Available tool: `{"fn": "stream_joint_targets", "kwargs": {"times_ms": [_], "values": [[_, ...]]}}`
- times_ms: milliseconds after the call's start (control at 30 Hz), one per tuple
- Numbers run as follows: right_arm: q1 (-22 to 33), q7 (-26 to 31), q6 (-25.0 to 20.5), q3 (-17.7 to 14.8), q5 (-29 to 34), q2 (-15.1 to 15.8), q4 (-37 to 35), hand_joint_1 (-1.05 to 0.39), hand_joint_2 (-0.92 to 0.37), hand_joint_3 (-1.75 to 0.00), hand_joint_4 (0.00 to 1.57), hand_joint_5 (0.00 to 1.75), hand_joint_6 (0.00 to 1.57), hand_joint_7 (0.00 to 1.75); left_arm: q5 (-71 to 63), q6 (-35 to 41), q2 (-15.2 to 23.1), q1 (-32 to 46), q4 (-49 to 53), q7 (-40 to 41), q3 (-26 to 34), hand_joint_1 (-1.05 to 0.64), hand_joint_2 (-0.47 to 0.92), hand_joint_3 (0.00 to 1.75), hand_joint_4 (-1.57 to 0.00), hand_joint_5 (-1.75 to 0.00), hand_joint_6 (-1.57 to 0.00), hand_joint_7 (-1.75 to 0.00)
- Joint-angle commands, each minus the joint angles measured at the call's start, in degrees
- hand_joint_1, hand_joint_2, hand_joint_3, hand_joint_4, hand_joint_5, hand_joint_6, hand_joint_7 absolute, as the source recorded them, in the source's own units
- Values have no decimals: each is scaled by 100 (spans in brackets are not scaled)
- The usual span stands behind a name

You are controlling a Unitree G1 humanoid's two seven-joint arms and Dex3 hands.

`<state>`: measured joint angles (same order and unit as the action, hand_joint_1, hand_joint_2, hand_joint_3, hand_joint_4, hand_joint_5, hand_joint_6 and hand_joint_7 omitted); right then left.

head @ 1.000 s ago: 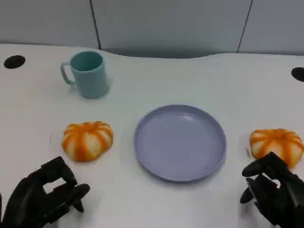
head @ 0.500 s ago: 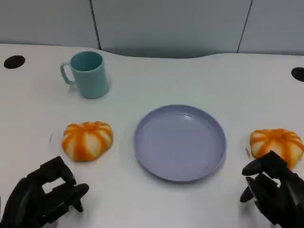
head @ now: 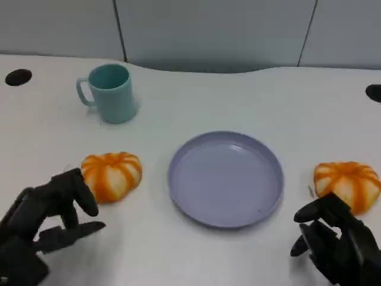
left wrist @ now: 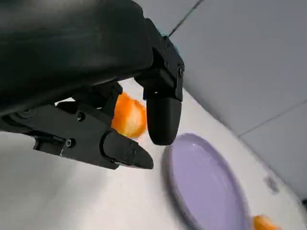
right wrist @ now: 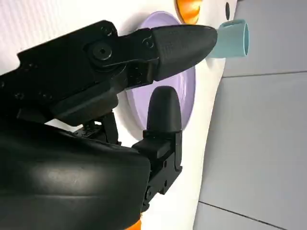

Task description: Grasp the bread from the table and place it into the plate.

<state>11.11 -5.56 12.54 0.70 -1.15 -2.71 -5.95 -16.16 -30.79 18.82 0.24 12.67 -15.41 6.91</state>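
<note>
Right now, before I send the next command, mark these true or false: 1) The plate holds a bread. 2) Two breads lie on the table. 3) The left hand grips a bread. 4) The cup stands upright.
1) False: the plate holds nothing.
2) True: the left bread and the right bread flank the plate.
3) False: the left hand, fingers apart, holds nothing; so does the right hand.
4) True: the cup stands upright.
</note>
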Motion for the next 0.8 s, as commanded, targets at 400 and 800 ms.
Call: {"fn": "stream_joint_targets", "kwargs": {"times_ms": [400, 800], "values": [[158, 230, -381, 174, 184, 46, 399, -29, -92, -31, 57, 175, 35, 175, -3502, 1312, 1182, -279, -1837, 963, -758, -68, 92, 2, -20, -22, -34, 0], [109, 234, -465, 176, 124, 58, 399, -29, -92, -30, 58, 175, 36, 175, -3316, 1985, 1168, -1905, -35, 150, -1870, -81, 90, 2, 0, 0, -4, 0]]}}
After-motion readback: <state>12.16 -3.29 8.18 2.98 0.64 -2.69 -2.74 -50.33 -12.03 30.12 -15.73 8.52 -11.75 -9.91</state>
